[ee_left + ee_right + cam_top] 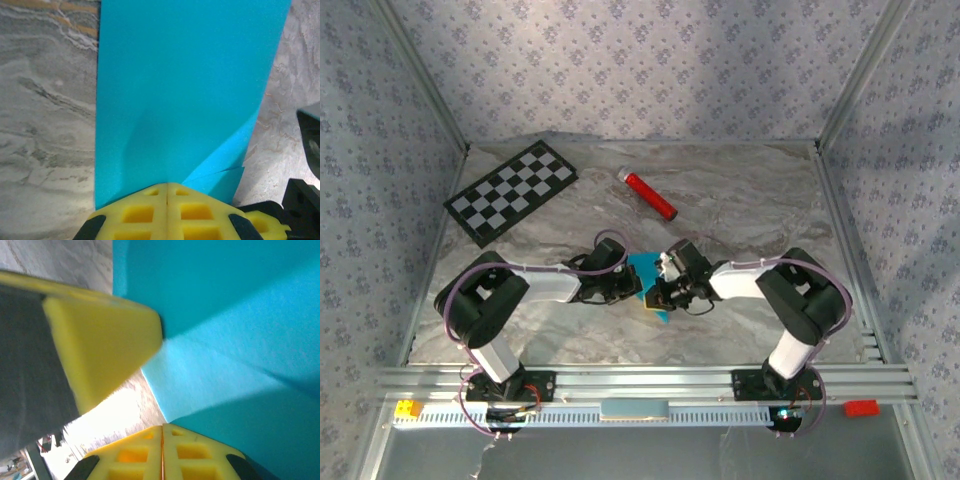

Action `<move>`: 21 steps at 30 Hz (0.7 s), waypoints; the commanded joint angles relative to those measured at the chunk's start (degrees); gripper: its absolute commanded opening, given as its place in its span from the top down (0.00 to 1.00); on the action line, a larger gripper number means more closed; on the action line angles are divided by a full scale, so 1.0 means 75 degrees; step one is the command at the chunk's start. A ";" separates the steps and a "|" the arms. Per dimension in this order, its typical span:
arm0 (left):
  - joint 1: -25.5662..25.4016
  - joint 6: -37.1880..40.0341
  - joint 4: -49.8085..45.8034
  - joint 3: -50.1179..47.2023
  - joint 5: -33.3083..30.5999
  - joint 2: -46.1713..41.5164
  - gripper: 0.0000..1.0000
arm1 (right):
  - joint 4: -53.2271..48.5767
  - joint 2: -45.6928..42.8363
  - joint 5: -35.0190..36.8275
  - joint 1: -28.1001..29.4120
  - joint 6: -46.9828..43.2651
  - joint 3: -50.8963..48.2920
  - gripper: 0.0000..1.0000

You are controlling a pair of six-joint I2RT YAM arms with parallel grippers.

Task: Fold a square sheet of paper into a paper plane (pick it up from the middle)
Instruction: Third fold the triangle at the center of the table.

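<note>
The square sheet of paper [642, 268] is bright cyan and lies folded at the table's middle, with layered flaps and diagonal creases. My two grippers cover part of it, so I cannot tell whether it has the paper plane's dart shape. In the left wrist view the paper [185, 90] rises from my left gripper [166, 186], whose yellow fingers are pressed together on its near edge. In the right wrist view my right gripper [162, 429] is shut at a folded corner of the paper [235, 315]. A left finger [100, 340] pinches the sheet just above. From the top, the left gripper [635, 293] and right gripper [660, 296] nearly touch.
A red cylinder [650, 195] lies behind the paper toward the back. A black-and-white checkerboard [512, 192] sits at the back left. Patterned walls and metal posts enclose the marbled table [750, 200]. An aluminium rail [640, 382] runs along the near edge.
</note>
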 commanded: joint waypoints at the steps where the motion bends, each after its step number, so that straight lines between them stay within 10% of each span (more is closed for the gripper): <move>1: 0.0001 0.0186 -0.0685 -0.0021 -0.0245 0.0306 1.00 | -0.0373 -0.0545 0.0105 -0.0051 0.0040 -0.0408 0.90; 21: -0.0210 -0.0409 -0.0325 -0.0159 -0.0238 0.0116 1.00 | -0.1842 -0.3133 0.0550 -0.0737 -0.0522 -0.1521 0.85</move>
